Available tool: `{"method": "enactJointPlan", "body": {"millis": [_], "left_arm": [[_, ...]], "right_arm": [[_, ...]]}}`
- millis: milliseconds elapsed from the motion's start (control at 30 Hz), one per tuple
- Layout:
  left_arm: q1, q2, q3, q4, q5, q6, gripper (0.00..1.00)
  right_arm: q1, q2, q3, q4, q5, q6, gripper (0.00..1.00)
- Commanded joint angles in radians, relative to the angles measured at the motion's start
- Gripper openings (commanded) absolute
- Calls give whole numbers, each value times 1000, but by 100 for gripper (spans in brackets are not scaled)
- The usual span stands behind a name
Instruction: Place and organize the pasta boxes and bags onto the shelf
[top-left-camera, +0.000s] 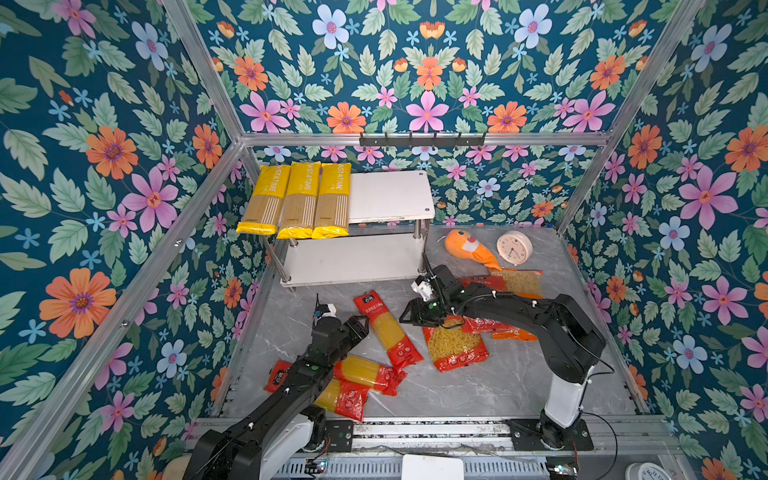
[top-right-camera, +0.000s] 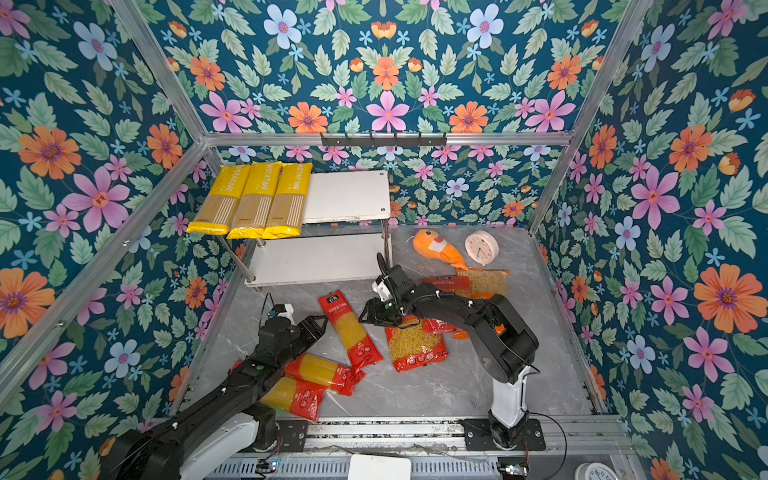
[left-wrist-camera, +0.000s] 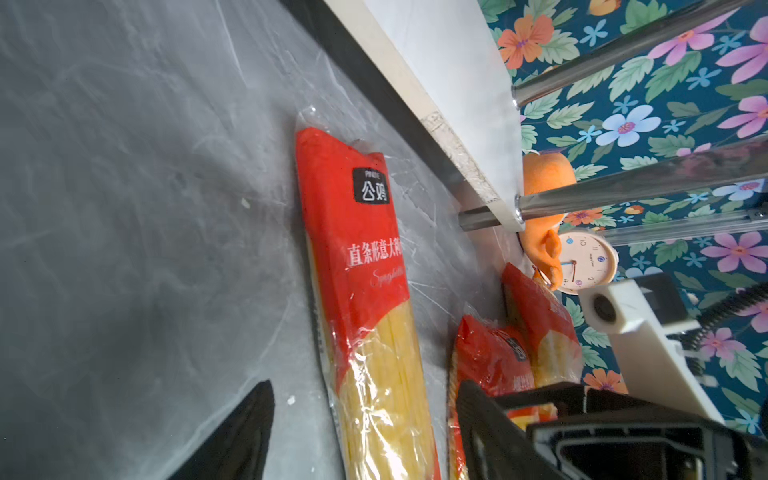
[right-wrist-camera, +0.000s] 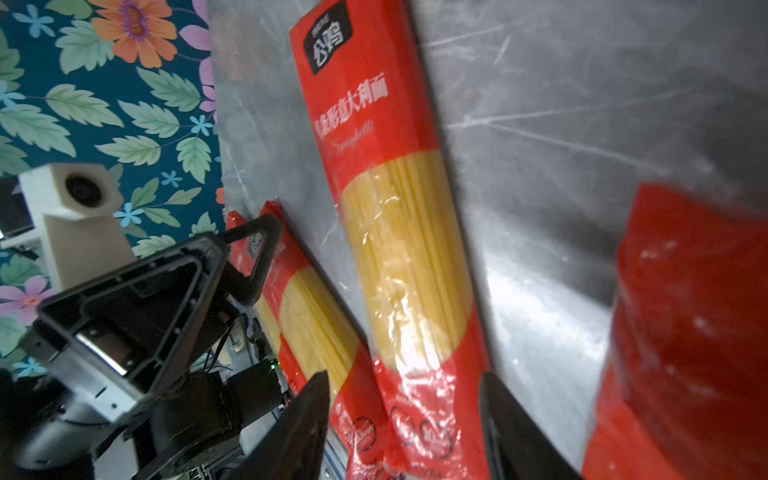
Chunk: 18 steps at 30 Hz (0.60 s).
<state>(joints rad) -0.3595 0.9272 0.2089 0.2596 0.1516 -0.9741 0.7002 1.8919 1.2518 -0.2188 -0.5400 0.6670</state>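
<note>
The left gripper (left-wrist-camera: 365, 384) and right gripper (right-wrist-camera: 404, 374) both have fingers spread, empty, near one red spaghetti pack (top-left-camera: 388, 330) on the worktop (top-left-camera: 478, 390).

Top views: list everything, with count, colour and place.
Shelf: one, white, back left.
Yellow spaghetti packs: three, yellow, side by side on shelf top.
Red spaghetti packs: three, red, front left of table.
Short-pasta bags: two, red, table centre-right.
Orange bag: one, orange, beside them, partly hidden.
Plush fish: one, orange, right of shelf.
Clock: one, cream, beside fish.
Hook rail: one, black, back frame.
Left hand: one, black, open, facing a red pack.
Right hand: one, black, open, facing the same pack.
</note>
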Motion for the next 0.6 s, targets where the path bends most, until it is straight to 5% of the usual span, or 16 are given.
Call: {"method": "enactJointPlan", "body": {"millis": [0,333,567], "left_arm": [[2,39,-24,71,43,-51,71],[-30,202,-54,248,48,-86,69],[-50,307,-48,374,63,-96,57]], "right_arm": [[1,65,69,-83,3,-79,61],[13,239,190,-104,-32,-110,52],[35,296,181,29,-126,-76,42]]}}
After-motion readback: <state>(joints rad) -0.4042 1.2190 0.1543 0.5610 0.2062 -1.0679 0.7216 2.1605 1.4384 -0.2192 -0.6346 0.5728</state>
